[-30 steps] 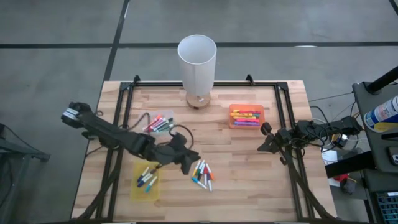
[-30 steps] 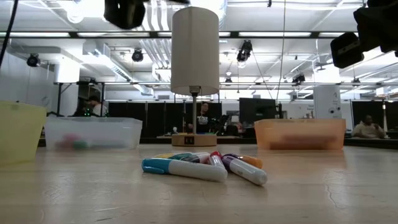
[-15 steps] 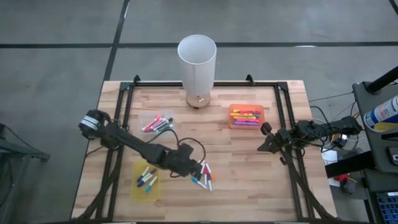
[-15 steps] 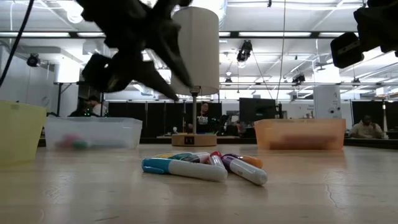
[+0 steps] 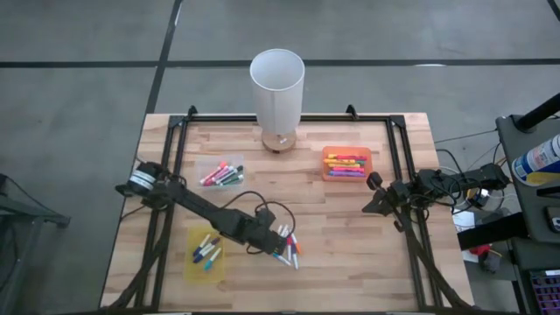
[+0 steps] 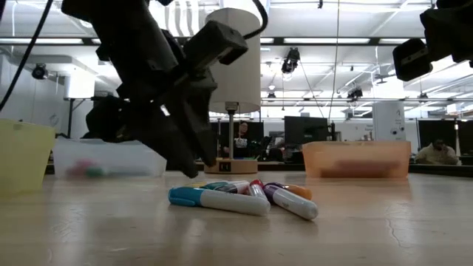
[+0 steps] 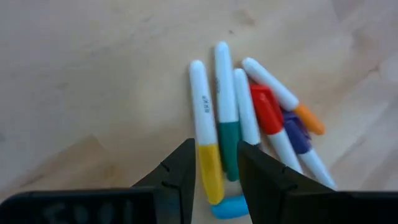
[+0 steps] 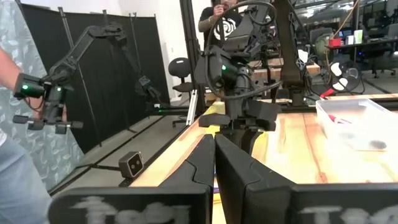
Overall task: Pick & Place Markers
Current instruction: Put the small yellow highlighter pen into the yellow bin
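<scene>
The left gripper (image 7: pixel 214 168), fingers parted and empty, hovers over the loose markers (image 5: pixel 285 248) at the high view's lower centre, so the reach is underway; next, descend and close on the yellow-capped marker (image 7: pixel 204 130).

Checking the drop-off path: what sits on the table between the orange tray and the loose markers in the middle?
Nothing: in the high view, only bare wood separates the orange tray from the loose markers. The left gripper hovers at the pile's other side.
</scene>
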Action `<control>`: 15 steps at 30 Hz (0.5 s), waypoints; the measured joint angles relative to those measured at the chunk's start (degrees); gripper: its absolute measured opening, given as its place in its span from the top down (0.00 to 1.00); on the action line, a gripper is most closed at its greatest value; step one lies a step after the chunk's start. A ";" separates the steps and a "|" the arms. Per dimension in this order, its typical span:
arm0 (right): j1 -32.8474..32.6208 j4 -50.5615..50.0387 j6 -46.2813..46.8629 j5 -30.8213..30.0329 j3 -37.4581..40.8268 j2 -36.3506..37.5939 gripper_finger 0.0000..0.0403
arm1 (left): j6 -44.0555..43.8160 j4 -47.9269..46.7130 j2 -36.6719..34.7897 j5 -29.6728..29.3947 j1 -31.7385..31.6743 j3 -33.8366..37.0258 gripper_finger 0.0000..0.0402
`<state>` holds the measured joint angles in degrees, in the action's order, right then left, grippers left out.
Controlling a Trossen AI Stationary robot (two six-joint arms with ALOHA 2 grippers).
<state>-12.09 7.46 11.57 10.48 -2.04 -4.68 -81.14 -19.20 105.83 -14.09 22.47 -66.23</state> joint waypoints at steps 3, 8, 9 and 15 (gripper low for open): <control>-0.01 0.00 0.00 0.00 0.00 0.01 0.98 | 1.34 -2.65 0.64 -0.04 -0.25 -1.42 0.73; 0.01 -0.02 0.00 0.00 0.00 -0.06 0.98 | 1.48 -5.40 2.26 -0.31 -0.38 -2.04 0.73; -0.01 -0.02 -0.01 0.01 0.00 -0.05 0.98 | 1.47 -5.16 2.37 -0.33 -0.38 -2.38 0.73; 0.01 -0.04 0.00 -0.02 0.02 -0.10 0.98 | 1.55 -5.58 3.08 -1.52 -0.54 -4.21 0.73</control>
<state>-12.08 7.42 11.57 10.46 -2.02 -4.77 -79.59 -24.78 108.91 -15.61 21.93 -70.44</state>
